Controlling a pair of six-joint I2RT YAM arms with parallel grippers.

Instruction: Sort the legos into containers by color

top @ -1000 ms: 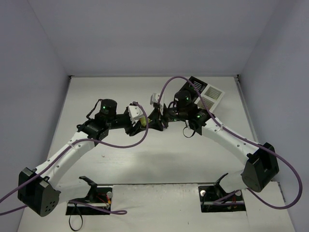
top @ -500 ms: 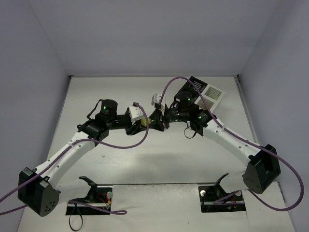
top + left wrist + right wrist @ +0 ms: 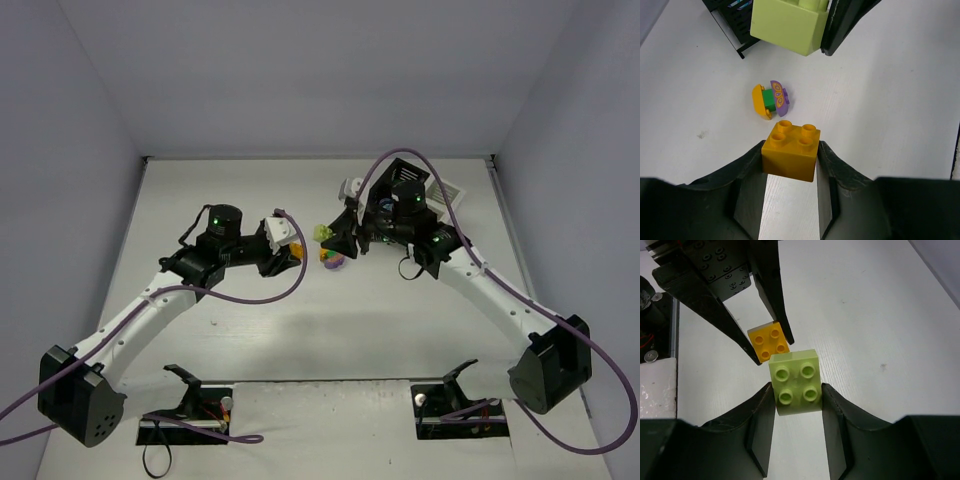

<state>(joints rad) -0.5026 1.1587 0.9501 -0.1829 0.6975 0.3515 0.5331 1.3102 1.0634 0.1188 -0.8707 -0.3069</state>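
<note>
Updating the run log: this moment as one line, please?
left gripper: shut on orange brick | right gripper: shut on lime brick | table: orange-green-purple stack loose

The table (image 3: 250, 200) is white and matt, and it reaches from wall to wall inside a small booth. Three plain walls stand around it: the back wall (image 3: 320, 70), the left wall (image 3: 50, 200) and the right wall (image 3: 585, 150), all pale grey with a light violet tone. A dark seam (image 3: 250, 157) runs where the table meets the back wall. The light is even, and the shadows on the table are soft. Along the near edge lies a rougher white strip (image 3: 320, 400). One small dark speck (image 3: 702, 134) marks the surface.
</note>
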